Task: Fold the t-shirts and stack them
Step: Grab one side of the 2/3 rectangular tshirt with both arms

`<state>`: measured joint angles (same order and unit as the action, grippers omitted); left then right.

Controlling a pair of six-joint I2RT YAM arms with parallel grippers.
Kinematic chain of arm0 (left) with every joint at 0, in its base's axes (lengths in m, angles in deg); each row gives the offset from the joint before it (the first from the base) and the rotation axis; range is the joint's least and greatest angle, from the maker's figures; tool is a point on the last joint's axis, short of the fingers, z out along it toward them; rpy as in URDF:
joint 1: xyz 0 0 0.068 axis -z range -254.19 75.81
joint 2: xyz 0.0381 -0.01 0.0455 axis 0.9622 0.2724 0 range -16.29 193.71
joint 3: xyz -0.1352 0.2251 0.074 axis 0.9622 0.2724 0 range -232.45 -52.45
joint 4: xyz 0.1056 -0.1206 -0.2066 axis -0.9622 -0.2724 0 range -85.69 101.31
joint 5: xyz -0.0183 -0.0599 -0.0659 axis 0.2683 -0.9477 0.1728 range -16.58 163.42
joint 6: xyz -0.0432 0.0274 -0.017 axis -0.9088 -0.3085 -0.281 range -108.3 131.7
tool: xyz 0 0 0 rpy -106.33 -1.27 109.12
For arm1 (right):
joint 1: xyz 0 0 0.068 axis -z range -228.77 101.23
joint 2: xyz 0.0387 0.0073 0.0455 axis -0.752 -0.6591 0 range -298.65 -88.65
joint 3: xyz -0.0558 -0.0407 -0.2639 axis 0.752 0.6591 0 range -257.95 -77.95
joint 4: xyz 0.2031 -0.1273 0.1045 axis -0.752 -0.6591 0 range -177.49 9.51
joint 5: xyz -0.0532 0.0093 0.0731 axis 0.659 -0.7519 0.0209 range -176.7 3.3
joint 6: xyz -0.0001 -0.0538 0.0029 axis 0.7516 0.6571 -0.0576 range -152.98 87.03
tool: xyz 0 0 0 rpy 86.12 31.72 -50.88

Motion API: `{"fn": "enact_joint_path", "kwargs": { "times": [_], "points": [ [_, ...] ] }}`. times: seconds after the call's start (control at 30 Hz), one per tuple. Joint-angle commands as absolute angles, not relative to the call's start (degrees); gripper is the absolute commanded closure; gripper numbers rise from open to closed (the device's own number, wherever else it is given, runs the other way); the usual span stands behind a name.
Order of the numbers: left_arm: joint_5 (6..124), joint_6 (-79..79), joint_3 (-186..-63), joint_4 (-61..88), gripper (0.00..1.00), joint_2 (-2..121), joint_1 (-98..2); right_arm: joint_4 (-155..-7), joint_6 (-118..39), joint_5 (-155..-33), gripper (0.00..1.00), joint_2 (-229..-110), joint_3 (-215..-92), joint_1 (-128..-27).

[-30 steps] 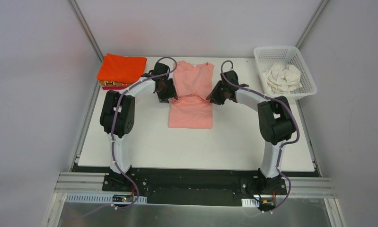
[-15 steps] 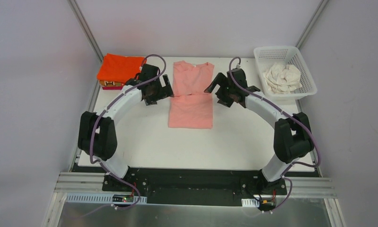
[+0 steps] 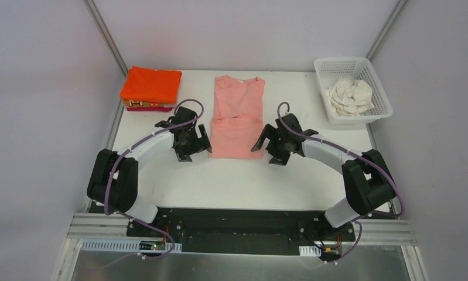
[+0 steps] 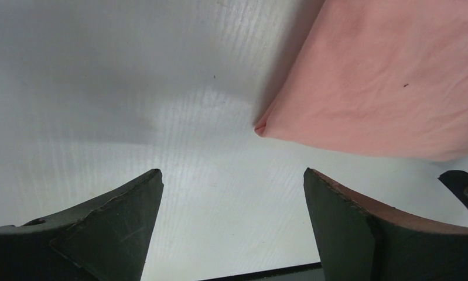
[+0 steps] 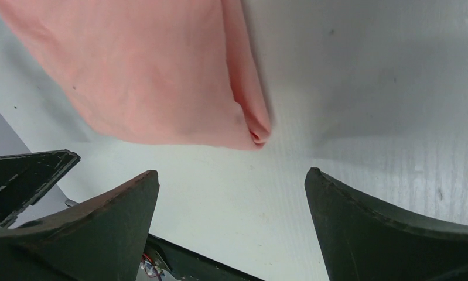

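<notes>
The salmon pink t-shirt (image 3: 237, 117) lies flat in a long narrow fold at the table's middle, with a crease across it halfway. My left gripper (image 3: 194, 151) hovers open beside its near left corner, which shows in the left wrist view as pink cloth (image 4: 383, 76) ahead of the empty left gripper (image 4: 232, 175). My right gripper (image 3: 269, 153) stands open by the near right corner; the right wrist view has the shirt (image 5: 155, 76) ahead of the empty right gripper (image 5: 231, 175). A folded orange t-shirt (image 3: 151, 85) tops a stack at the back left, a magenta edge (image 3: 140, 109) under it.
A white lattice basket (image 3: 328, 64) at the back right holds a crumpled cream-white t-shirt (image 3: 349, 95). Bare white table (image 3: 243, 181) lies between the pink shirt and the near edge. Grey walls close in on both sides.
Both grippers opened and left the pink shirt's middle. They moved toward me along its sides and now sit lower by its near corners. The shirt stayed put.
</notes>
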<state>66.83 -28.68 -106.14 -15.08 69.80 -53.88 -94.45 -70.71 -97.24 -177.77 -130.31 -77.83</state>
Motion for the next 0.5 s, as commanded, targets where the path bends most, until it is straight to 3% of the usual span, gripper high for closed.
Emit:
{"fn": "enact_joint_path", "kwargs": {
  "times": [0.0,0.47],
  "points": [
    [65.07,-30.88,-105.63,-13.45,0.14,70.31,-53.04,-94.07,-72.43,-98.61,0.01,-174.15,-127.11,-78.28],
    [59.78,-32.19,-106.19,-7.42,0.35,79.94,-52.42,-89.16,-73.08,-100.25,0.08,-177.57,-124.99,-78.3]
  ]
}}
